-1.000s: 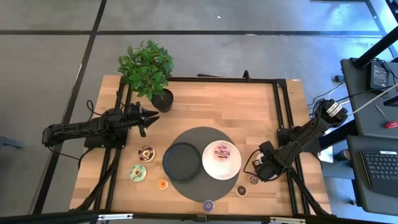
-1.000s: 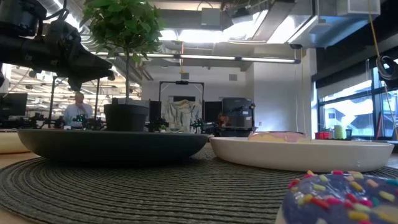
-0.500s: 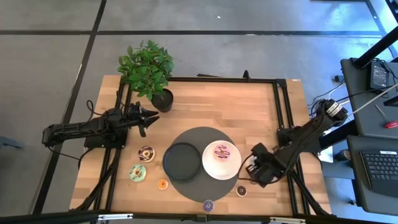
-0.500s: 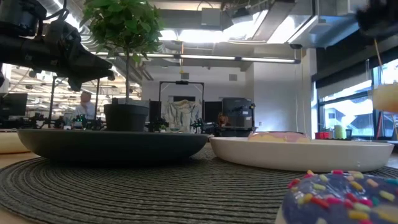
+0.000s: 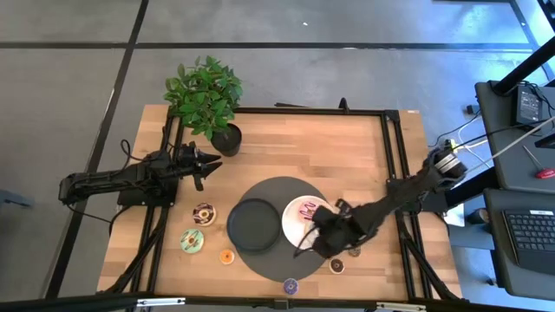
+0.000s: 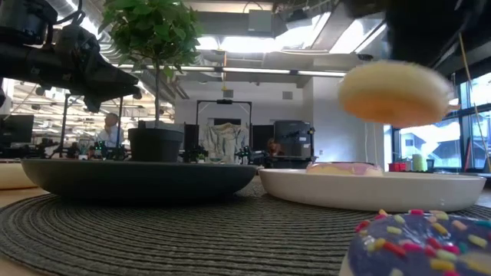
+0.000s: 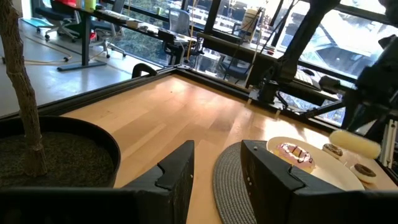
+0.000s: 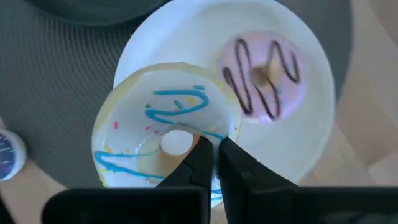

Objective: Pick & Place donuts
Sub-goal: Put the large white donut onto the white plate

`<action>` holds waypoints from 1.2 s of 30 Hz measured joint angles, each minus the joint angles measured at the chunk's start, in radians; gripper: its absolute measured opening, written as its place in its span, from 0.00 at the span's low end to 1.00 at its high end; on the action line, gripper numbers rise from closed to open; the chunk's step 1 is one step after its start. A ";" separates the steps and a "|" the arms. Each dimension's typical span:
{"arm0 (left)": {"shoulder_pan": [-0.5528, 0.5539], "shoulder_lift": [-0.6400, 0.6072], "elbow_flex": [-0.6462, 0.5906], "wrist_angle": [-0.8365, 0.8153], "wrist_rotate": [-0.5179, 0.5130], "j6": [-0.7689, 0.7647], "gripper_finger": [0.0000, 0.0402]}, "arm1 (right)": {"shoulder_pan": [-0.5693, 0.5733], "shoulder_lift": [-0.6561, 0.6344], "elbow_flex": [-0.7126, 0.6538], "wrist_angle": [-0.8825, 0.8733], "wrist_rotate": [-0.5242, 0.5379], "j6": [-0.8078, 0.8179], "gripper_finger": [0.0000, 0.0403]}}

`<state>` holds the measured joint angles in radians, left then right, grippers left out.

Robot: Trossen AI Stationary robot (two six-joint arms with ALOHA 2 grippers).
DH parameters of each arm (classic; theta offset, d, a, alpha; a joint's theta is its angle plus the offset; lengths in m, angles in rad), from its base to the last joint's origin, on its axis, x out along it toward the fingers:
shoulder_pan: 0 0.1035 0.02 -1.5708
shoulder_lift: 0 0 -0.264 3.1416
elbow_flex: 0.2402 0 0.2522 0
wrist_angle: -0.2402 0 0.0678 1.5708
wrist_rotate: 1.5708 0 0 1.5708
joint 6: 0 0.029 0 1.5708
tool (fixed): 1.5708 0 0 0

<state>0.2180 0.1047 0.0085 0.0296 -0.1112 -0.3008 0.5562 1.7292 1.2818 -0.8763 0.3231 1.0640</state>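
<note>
carried donut: white-iced ring donut with blue squiggles (image 8: 168,146), clamped through its hole by right gripper (image 8: 211,163), fingers nearly together on the ring wall; hangs clear above the plate in low view (image 6: 395,92)
change: right arm swung in from the table's right edge within the last second; was outside the mat, now over the near-right rim of round white plate (image 5: 293,232); donut absent from low view a second ago, now in frame
meaning: looks like transport phase nearly over, release onto white plate likely next; not yet set down
already placed: pink-iced donut with chocolate squiggle (image 8: 267,78) lying flat on white plate, just beside carried donut's drop spot
release risk: landing on pink donut or on plate rim possible
left to move: chocolate ring donut (image 5: 204,213), green-iced donut (image 5: 192,241), small orange mini donut (image 5: 226,256) on bare wood left of mat; purple sprinkled mini donut (image 5: 290,284) at mat's near edge; brown mini donut (image 5: 337,265) right of mat
other plate: round dark grey plate (image 5: 251,224), nothing on it
left gripper (image 7: 217,168): idle near potted green plant (image 5: 206,97), fingers parted, holding nothing, unmoved
</note>
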 joint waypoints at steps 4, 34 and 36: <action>0.000 0.000 0.000 0.000 0.000 0.000 0.32 | -0.029 0.076 0.046 -0.001 -0.022 -0.043 0.05; 0.000 0.000 0.000 0.000 0.000 0.000 0.32 | -0.044 0.184 0.067 -0.002 -0.082 -0.051 0.12; 0.000 0.000 0.000 0.000 0.000 0.000 0.32 | -0.044 0.184 0.067 -0.002 -0.086 -0.052 0.15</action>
<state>0.2180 0.1047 0.0085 0.0296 -0.1112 -0.3009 0.5125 1.9129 1.3483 -0.8787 0.2368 1.0120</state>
